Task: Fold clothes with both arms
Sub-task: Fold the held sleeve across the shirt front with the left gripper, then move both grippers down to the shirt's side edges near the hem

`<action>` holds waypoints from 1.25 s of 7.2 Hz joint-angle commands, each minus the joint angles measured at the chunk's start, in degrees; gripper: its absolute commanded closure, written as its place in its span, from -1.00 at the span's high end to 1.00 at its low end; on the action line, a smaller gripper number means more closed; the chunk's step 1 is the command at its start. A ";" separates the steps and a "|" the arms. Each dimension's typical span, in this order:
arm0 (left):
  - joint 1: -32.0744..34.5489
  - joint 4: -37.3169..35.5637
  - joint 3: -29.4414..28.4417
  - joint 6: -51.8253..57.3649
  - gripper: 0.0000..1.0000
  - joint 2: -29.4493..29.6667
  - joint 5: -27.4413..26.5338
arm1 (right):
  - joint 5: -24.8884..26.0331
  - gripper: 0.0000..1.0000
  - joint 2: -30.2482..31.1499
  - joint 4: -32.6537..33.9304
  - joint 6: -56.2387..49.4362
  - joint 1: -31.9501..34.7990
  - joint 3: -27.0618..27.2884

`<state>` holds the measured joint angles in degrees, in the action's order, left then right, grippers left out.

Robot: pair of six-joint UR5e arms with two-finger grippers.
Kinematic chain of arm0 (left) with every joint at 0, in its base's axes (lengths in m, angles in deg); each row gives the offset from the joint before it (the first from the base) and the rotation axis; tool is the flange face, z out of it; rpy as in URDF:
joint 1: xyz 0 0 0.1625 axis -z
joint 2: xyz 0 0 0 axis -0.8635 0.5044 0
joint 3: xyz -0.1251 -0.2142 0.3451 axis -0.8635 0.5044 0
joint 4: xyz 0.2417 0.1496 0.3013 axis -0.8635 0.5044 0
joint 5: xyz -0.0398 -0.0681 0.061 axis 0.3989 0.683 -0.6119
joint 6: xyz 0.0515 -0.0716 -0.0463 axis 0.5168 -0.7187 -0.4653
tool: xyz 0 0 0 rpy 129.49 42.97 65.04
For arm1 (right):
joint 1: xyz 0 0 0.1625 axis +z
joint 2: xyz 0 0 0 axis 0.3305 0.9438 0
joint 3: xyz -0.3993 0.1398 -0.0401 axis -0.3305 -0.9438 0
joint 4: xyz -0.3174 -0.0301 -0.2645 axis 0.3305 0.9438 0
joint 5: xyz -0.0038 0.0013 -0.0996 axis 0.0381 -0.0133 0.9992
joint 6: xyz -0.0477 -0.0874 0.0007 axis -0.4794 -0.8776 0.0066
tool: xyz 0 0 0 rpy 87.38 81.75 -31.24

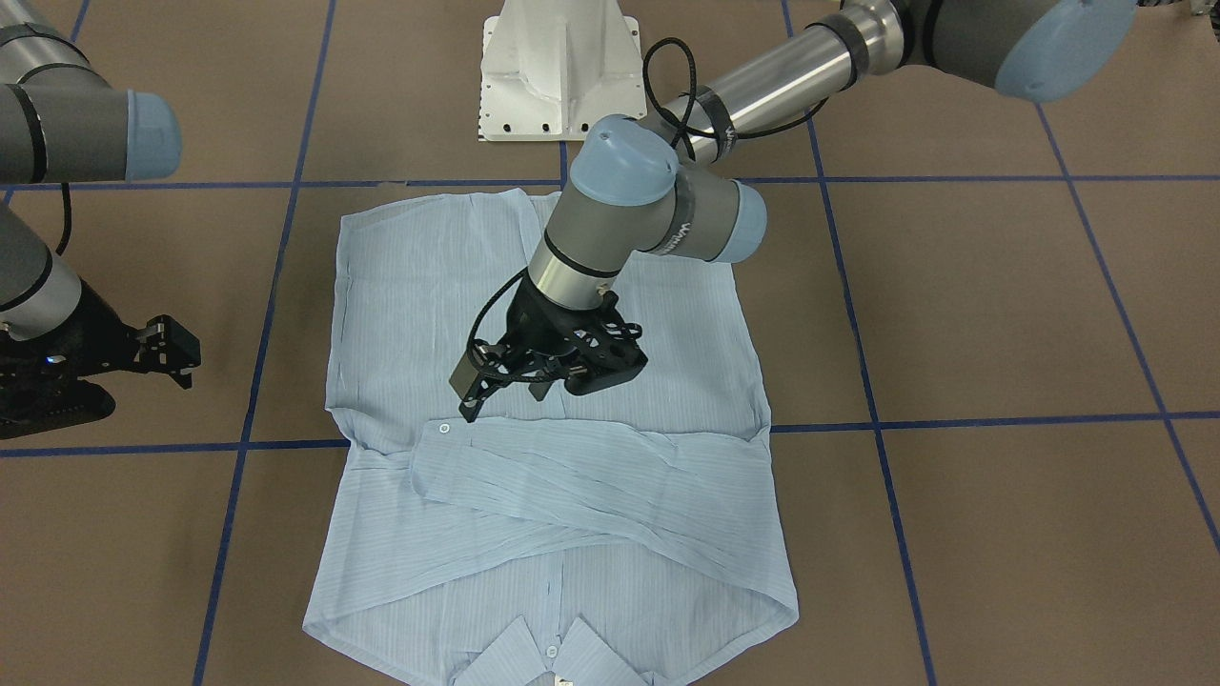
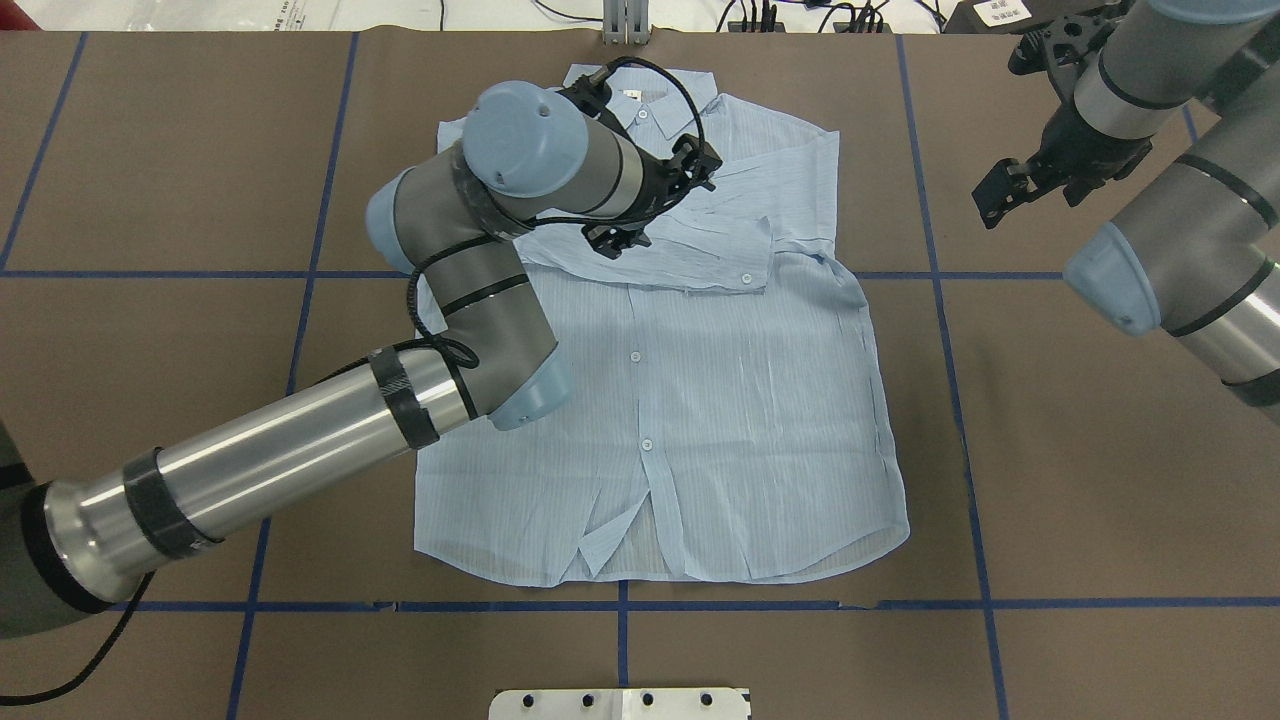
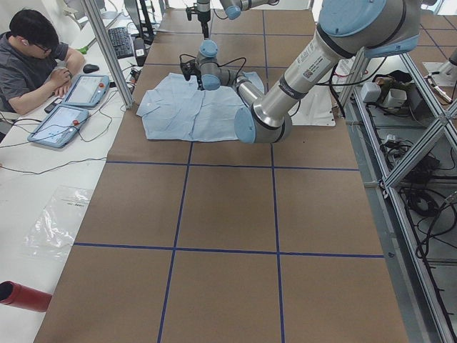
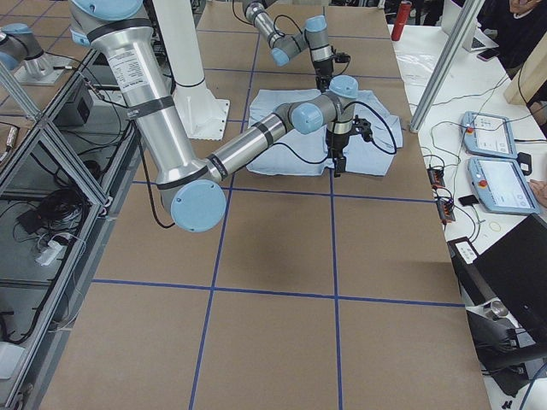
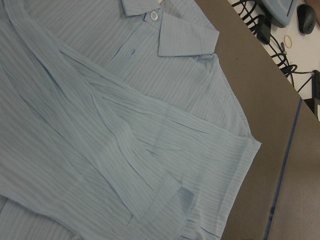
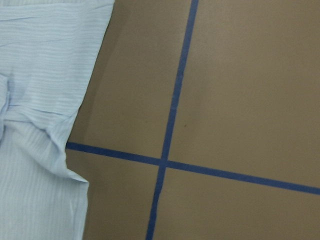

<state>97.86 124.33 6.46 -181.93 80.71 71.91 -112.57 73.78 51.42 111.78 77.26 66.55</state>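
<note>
The clothes are one light-blue striped shirt [image 2: 700,400] lying flat, buttons up, with its collar [image 2: 650,105] at the far edge. Both sleeves [image 1: 591,476] are folded across the chest. My left gripper [image 1: 534,386] hovers well above the chest beside the folded sleeves, open, with nothing between its fingers. The left wrist view shows the sleeve folds [image 5: 150,165] and the collar [image 5: 175,30]. My right gripper [image 2: 1035,190] hangs open over bare table, to the right of the shirt's shoulder. The right wrist view shows the shirt's edge [image 6: 45,100].
Blue tape lines [image 2: 940,300] cross the brown table cover. The white pedestal base [image 1: 558,71] stands at the robot's edge. Along the far side, a person [image 3: 32,61] sits at a desk with tablets [image 3: 68,114]. A red cylinder [image 3: 21,296] lies on that desk.
</note>
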 commanded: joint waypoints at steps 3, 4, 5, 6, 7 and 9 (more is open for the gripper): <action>-1.31 -9.23 24.69 11.99 0.98 -18.97 0.77 | 6.13 0.99 7.89 -8.17 26.76 -16.08 12.46; -2.28 -9.32 27.16 11.99 0.97 -21.08 0.69 | 9.66 1.00 14.01 -20.25 34.33 -21.44 12.66; -2.64 -9.23 28.32 11.99 0.97 -22.41 0.69 | 10.56 1.00 17.90 -24.55 34.84 -23.93 13.01; -2.73 -9.23 28.51 11.99 0.97 -22.59 0.69 | 10.83 1.00 18.20 -24.50 36.68 -25.87 13.44; -2.99 -9.23 28.51 11.99 0.97 -22.60 0.60 | 11.01 0.99 18.64 -24.33 37.04 -27.11 13.54; -3.08 -9.23 28.51 11.99 0.97 -22.51 0.51 | 14.42 0.98 20.05 -24.15 37.05 -30.62 13.19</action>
<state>94.85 115.10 34.93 -169.94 58.22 72.50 -99.87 93.22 27.22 148.67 48.61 79.88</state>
